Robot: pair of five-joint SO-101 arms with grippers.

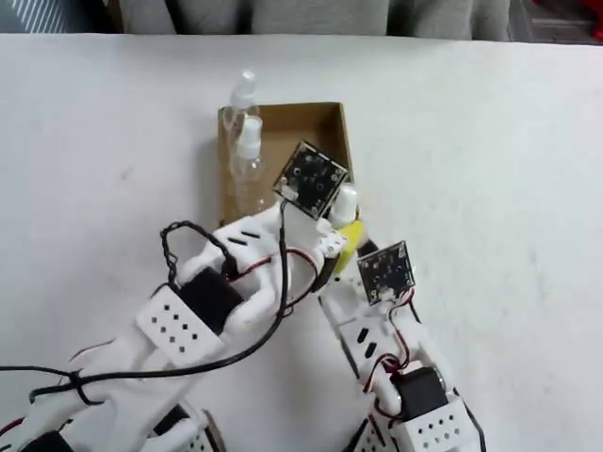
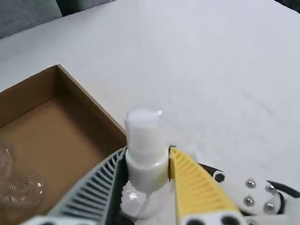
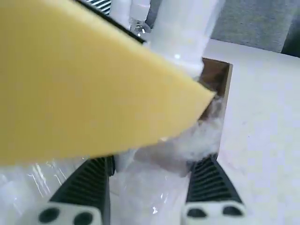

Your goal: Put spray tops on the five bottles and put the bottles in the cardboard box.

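Left gripper (image 2: 147, 159): closed on the white spray top (image 2: 143, 136), grey finger on one side, yellow finger (image 2: 197, 187) on the other, both pressed against its collar
Right gripper (image 3: 152, 171): closed around the clear body of the bottle (image 3: 145, 197), one dark finger on each side, lower down than the left gripper
Spray top: upright on the neck of the bottle; whether fully seated, cannot tell
Bottle: upright, just outside the near corner of the cardboard box (image 1: 300, 127), close beside its wall; contact of its base with the table (image 1: 490, 141) hidden by the arms
Cardboard box: open, on the white table ahead of both arms, brown floor bare on the side nearer the bottle
Two capped bottles (image 1: 249, 155): clear, each with a white spray top fitted, inside the box along the wall farthest from the grippers, one behind the other; upright or leaning, cannot tell
Arms: left arm extended from the near left across the box's near edge, right arm from the near right just beside it, wrists close together
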